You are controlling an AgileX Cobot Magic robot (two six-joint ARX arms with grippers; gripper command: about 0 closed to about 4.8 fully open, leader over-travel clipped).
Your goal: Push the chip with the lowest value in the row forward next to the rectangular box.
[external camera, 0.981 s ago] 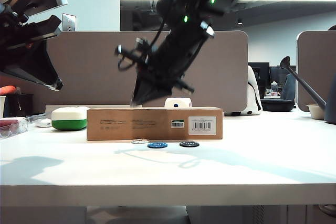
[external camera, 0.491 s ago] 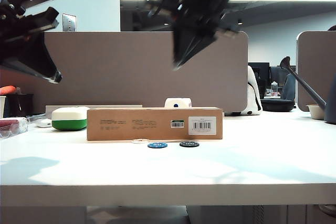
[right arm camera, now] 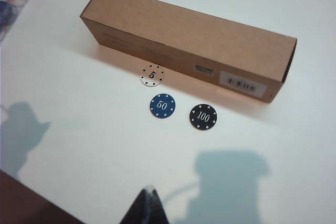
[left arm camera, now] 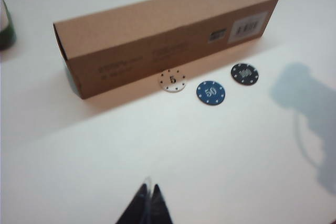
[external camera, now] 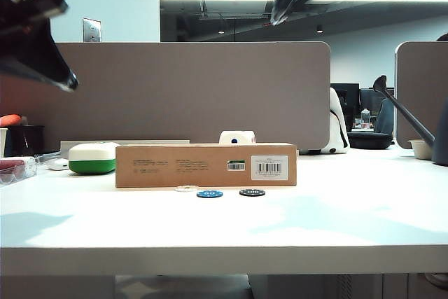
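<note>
White chip seemingly touches box; hands raised.

The white desk carries a long brown cardboard box lying lengthwise near its middle, barcode label facing the front edge. Three poker chips lie flat on the desk in front of the box: the white chip marked 5 sits just beside the box's front face, while the blue chip marked 50 and the black chip marked 100 lie a little nearer the front edge. A green-and-white rounded case rests toward the left edge, beside the box's left end. A clear container sits at the far left edge.

The left gripper and right gripper hang high above the desk, both pinched together.
</note>
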